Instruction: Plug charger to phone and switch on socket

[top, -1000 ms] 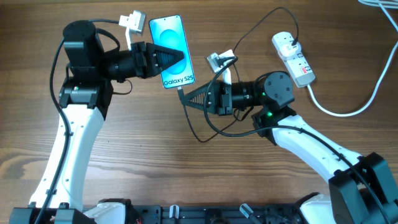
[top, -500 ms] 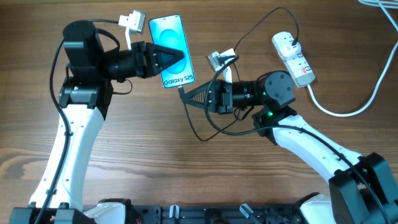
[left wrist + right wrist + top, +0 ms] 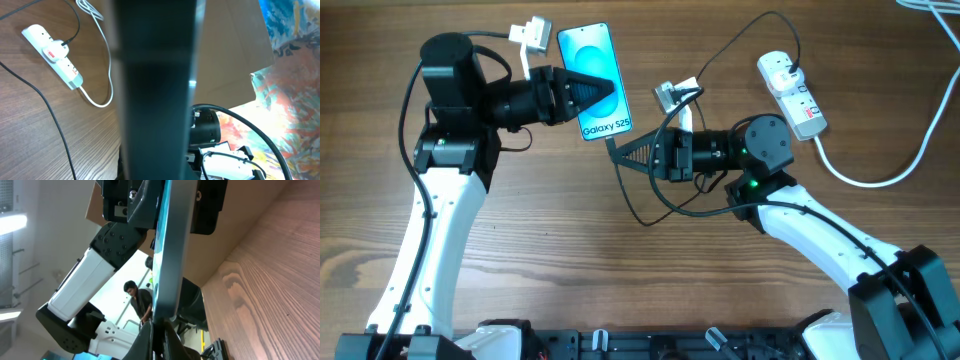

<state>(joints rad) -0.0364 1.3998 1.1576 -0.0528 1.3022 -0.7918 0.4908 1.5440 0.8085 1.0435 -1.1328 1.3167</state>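
The left gripper [image 3: 603, 93] is clenched on the phone [image 3: 588, 52], with its dark fingers across the lower part of the screen. It holds the phone lifted above the table [image 3: 570, 260]. At the phone's bottom edge the right gripper [image 3: 617, 152] is pinched together on the plug end of the charger [image 3: 56, 126]. The tip itself is hidden, so I cannot say if it is fully inside the port. I think the phone is stiff, with smooth and slippery glass, so a grip on its two long sides is best. The small port will not forgive a tilted push. The cable is light and limp, so only the hard plug body just behind the tip can carry force. To the right of the phone, well apart, lies the socket [image 3: 793, 95], and its red switches need a short, firm press.
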